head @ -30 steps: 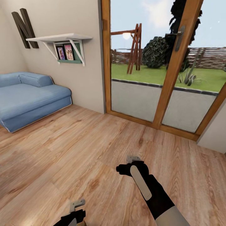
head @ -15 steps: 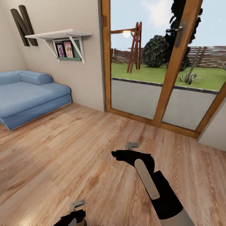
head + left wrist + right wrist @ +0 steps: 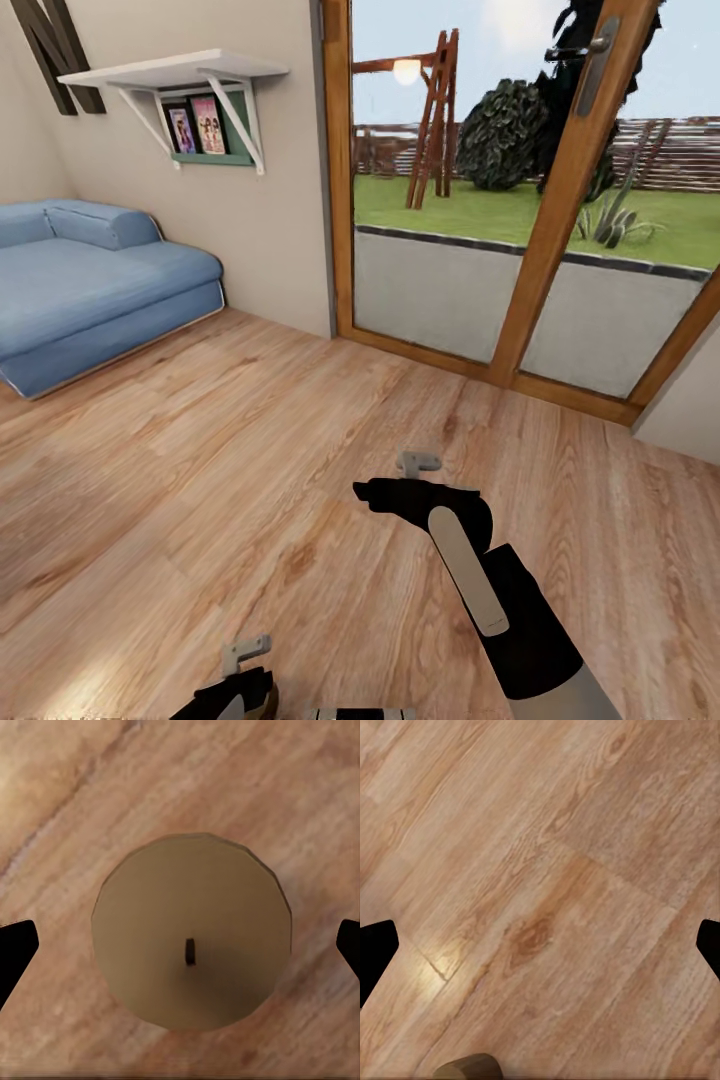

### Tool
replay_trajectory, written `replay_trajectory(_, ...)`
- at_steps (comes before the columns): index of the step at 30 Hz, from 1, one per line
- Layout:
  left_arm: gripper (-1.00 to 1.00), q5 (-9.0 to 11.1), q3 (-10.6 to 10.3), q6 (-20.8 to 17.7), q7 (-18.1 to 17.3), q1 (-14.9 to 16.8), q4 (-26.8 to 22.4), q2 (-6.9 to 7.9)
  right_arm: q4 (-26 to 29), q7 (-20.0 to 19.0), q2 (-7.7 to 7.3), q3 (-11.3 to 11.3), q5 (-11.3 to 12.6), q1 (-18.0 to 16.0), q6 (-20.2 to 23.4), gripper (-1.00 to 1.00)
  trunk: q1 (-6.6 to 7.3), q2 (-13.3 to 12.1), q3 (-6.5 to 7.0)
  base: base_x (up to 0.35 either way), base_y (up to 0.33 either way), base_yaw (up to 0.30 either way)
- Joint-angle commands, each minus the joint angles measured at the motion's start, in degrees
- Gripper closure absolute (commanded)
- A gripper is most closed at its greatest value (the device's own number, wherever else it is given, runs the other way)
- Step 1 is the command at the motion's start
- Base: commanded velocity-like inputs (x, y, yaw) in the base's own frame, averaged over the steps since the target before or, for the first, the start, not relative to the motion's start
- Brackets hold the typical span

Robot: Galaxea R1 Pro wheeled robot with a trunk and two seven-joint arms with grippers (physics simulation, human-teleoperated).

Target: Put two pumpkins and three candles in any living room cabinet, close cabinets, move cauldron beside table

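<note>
Left gripper [image 3: 180, 945] spread wide around a candle [image 3: 191, 930], tan top and dark wick between the black fingertips [image 3: 15, 952], contact impossible to judge. Right gripper [image 3: 540, 945] wide open, empty, over bare wood floor [image 3: 200, 480]. Blue sofa [image 3: 90, 290] far left, glass door [image 3: 520, 200] far ahead.

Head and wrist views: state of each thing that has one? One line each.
candle: between the left gripper's fingers, wick unlit; contact unclear
left gripper: around the candle, grip not confirmable
right gripper: open, empty, over bare floor
glass door: shut
</note>
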State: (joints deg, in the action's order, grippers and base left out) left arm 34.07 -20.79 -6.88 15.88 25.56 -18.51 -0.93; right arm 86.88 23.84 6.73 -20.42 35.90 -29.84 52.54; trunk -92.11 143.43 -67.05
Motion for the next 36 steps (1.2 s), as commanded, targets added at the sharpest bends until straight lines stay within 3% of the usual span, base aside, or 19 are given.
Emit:
replay_trajectory(1, -1.0, 0.38, -0.48, -0.24, 0.47, 0.02, -0.14, 0.05, 0.05, 0.6, 0.02, -0.04, 0.58, -0.04, 0.11, -1.0, -0.01, 0.04, -0.28, 0.0, 0.0, 0.0)
replay_trajectory(7, -1.0, 0.38, -0.48, -0.24, 0.47, 0.02, -0.16, 0.05, 0.0, 0.6, 0.12, -0.05, 0.58, -0.04, 0.05, -1.0, -0.17, 0.12, -1.61, 0.0, 0.0, 0.0)
replay_trajectory(16, -1.0, 0.38, -0.48, -0.24, 0.46, 0.02, -0.12, 0.05, -0.04, 0.6, 0.13, -0.05, 0.58, -0.04, 0.02, -1.0, -0.17, 0.12, -1.61, 0.0, 0.0, 0.0)
replay_trajectory(22, -1.0, 0.38, -0.48, -0.2, 0.44, 0.02, -0.13, 0.05, -0.04, 0.6, 0.18, -0.05, 0.58, -0.04, 0.02, -1.0, -0.32, 0.2, -2.93, 0.0, 0.0, 0.0)
replay_trajectory(36, -1.0, 0.45, -0.48, 1.48, 0.4, 0.02, -0.12, 0.04, -0.04, 0.6, 0.22, -0.05, 0.58, -0.04, 0.02, -1.0, -0.32, 0.2, -2.93, 0.0, 0.0, 0.0)
